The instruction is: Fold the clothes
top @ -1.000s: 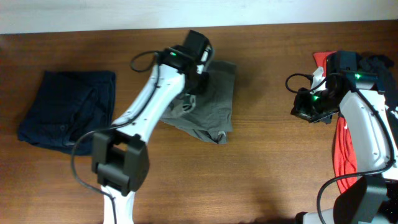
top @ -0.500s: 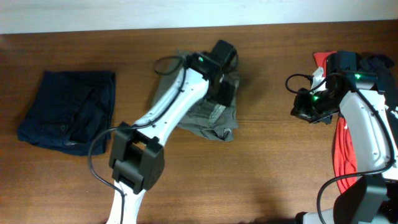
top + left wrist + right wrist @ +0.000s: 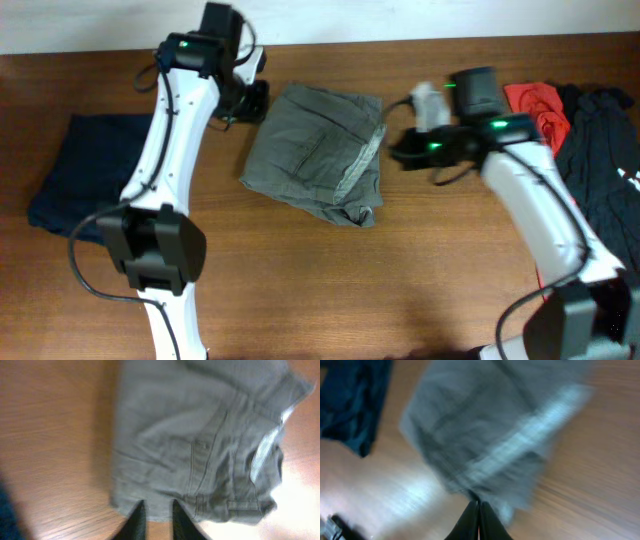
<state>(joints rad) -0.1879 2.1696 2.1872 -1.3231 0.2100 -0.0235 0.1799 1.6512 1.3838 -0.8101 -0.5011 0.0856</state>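
Jaws on the left gripper (image 3: 156,506) stand slightly apart and empty, at the edge of the clothes (image 3: 318,150); the right gripper (image 3: 478,505) has its jaws pressed together. The clothes lie rumpled mid-table (image 3: 300,290), between a navy garment (image 3: 85,170) and a red garment (image 3: 532,100) beside a black garment (image 3: 600,140).

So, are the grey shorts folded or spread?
Folded, roughly: the grey shorts lie as a compact bundle with layered edges.

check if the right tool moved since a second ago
Yes. The right tool swung left, from beside the red garment to the right edge of the grey shorts.
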